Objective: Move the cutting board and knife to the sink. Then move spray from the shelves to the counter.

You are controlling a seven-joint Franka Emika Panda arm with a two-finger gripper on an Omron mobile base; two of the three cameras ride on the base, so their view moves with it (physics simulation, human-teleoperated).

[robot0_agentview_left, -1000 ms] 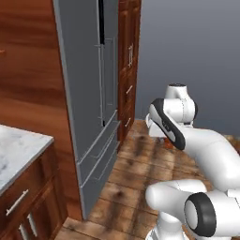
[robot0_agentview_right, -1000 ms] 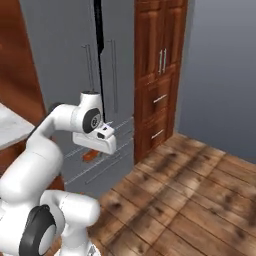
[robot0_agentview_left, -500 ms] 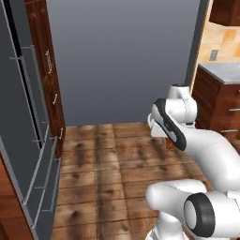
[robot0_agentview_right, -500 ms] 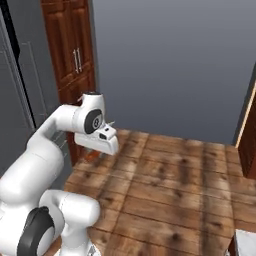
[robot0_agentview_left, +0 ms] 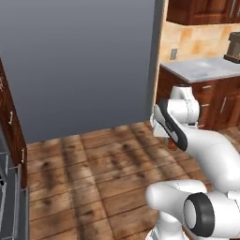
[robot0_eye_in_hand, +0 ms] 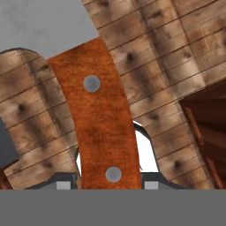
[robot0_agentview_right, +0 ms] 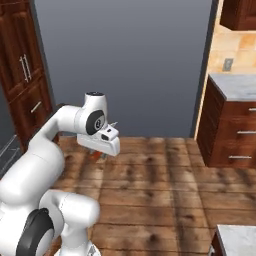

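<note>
The knife (robot0_eye_in_hand: 97, 123) fills the hand view: a reddish-brown wooden handle with two steel rivets, and its silver blade (robot0_eye_in_hand: 44, 22) running off the top. My gripper (robot0_eye_in_hand: 108, 184) is shut on the handle's lower end. In the right base view the gripper (robot0_agentview_right: 102, 150) hangs above the wooden floor, and a bit of the red handle (robot0_agentview_right: 95, 155) shows under the hand. The counter (robot0_agentview_left: 201, 68) of white-grey marble stands to the right, and its corner (robot0_agentview_right: 235, 85) appears in the right base view too. The cutting board, sink, spray and shelves are out of view.
A grey wall (robot0_agentview_left: 79, 61) stands ahead across open wooden floor (robot0_agentview_left: 93, 164). Dark wooden cabinets (robot0_agentview_right: 25, 75) line the left, with a grey appliance front (robot0_agentview_left: 9, 197) at the far left. Another marble corner (robot0_agentview_right: 235, 240) lies at the lower right.
The whole picture has swept leftward: the base has turned, the tall appliance and cabinets slid off left and the counter came in on the right. The arm holds the same pose with the knife.
</note>
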